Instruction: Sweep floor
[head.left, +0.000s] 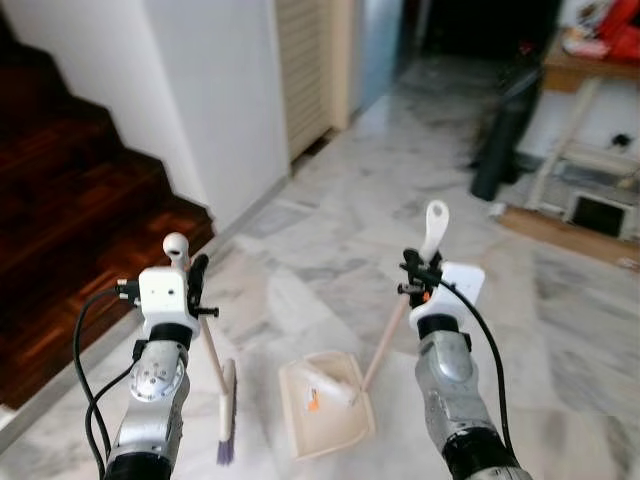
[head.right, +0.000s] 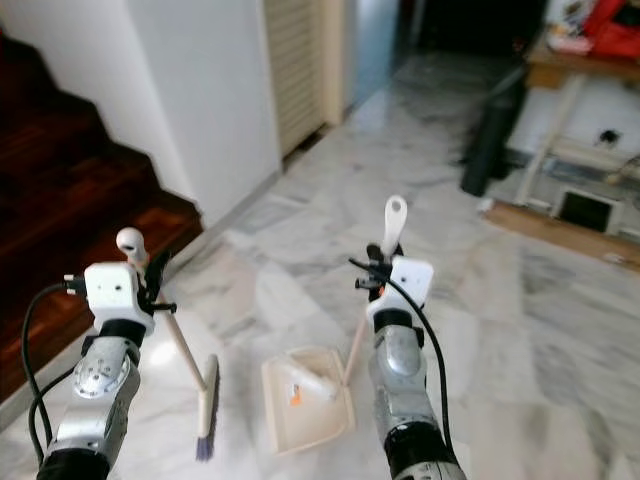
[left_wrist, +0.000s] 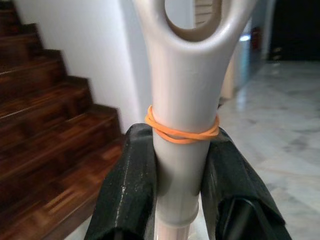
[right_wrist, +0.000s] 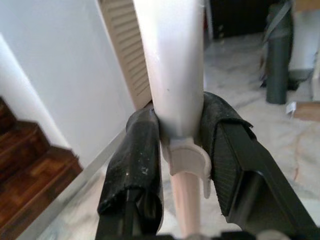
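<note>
At lower left a broom (head.left: 212, 372) is clamped by the left gripper (head.left: 197, 272); at centre, a dustpan (head.left: 325, 404) handle is clamped by the right gripper (head.left: 412, 268).

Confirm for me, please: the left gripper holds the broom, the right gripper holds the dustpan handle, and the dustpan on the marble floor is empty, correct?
Not quite. The dustpan is not empty: the left eye view shows a pale scrap and a small orange bit lying in it. The rest stands: the left gripper is shut on the broom handle, and the right gripper on the dustpan handle.
</note>
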